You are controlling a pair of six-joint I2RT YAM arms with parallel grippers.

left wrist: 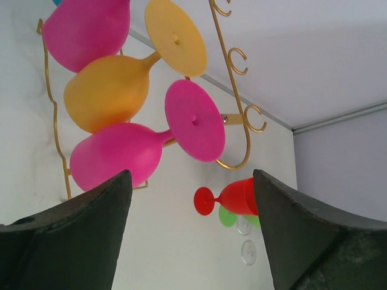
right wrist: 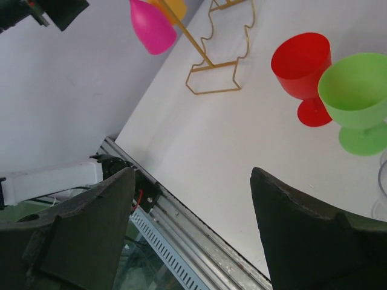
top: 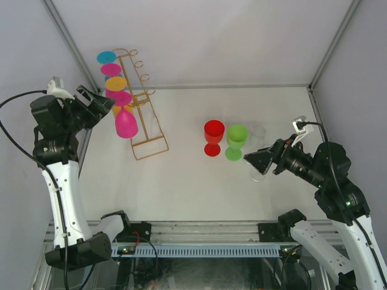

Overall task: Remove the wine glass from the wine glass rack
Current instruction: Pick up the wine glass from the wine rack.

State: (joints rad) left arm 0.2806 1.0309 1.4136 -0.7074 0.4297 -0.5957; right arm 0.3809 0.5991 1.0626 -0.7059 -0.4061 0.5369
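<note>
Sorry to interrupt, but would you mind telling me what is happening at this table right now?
The left gripper is open and hovers just in front of the wine glass rack. It faces the front magenta wine glass, which hangs upside down with other glasses behind it. Nothing is gripped yet. The right gripper is open too, off to the right near the red wine glass and green wine glass, which stand upright on the table.
</note>
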